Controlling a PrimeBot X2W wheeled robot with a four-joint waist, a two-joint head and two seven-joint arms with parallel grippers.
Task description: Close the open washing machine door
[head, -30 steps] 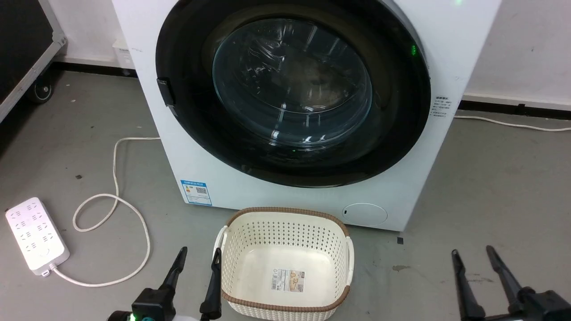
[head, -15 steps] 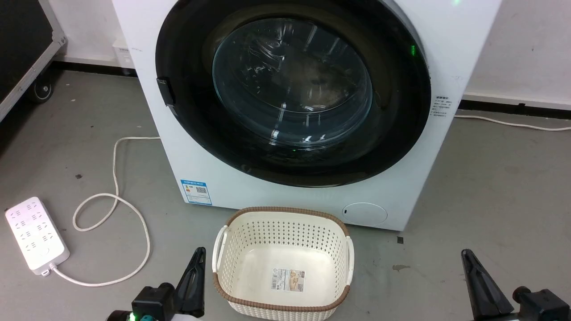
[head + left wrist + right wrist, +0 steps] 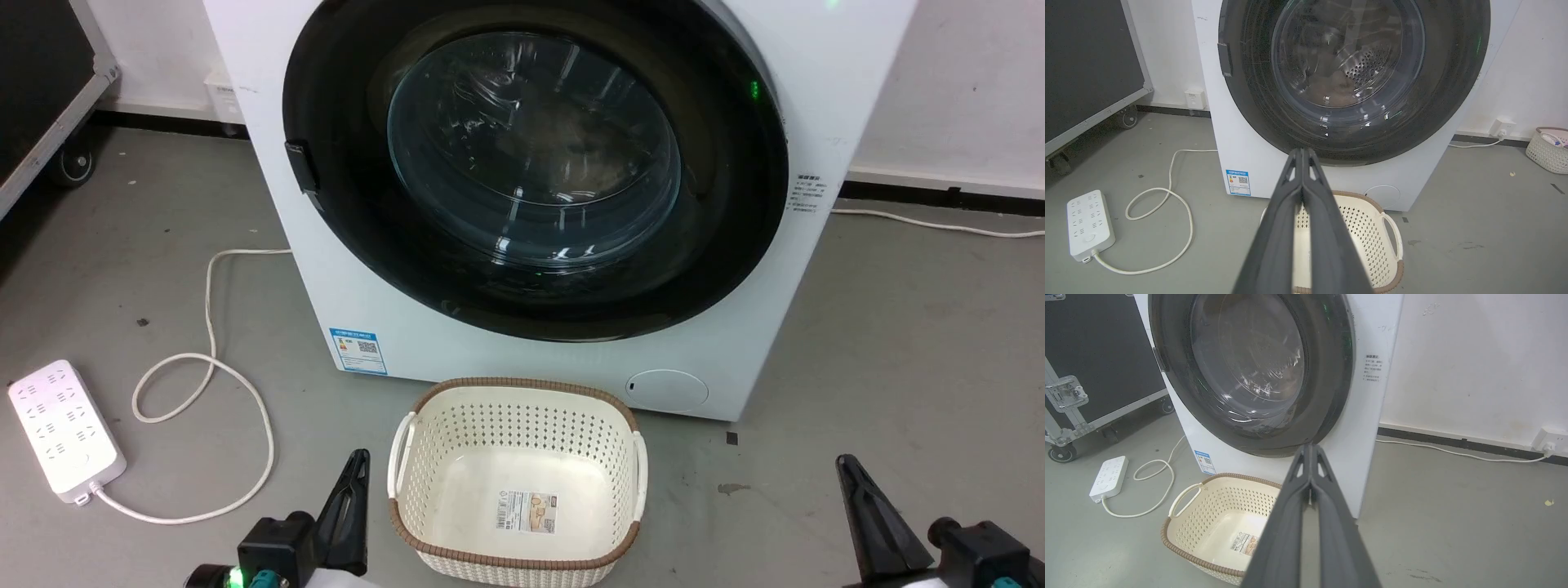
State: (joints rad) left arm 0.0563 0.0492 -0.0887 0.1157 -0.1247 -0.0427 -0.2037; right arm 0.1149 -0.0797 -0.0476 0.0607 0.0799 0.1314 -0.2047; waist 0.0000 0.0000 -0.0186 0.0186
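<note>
I see the door (image 3: 535, 163) lying flat against the washer (image 3: 424, 347) front, above the basket (image 3: 522, 383) on the floor (image 3: 898, 367). Left gripper (image 3: 357, 461) and right gripper (image 3: 846, 465): fingers pressed together, empty, flanking the basket.

door: the washing machine door (image 3: 535, 163) is seen lying flat against the white machine (image 3: 424, 343)
left gripper (image 3: 357, 461): parked low left, fingers pressed together, just beside the basket (image 3: 522, 384)
right gripper (image 3: 845, 467): parked low right, fingers pressed together too
basket: cream, brown-rimmed, set on the floor (image 3: 898, 343) right in front of the machine
power strip (image 3: 64, 429): laid far left, white cable (image 3: 245, 392) looped beside it
</note>
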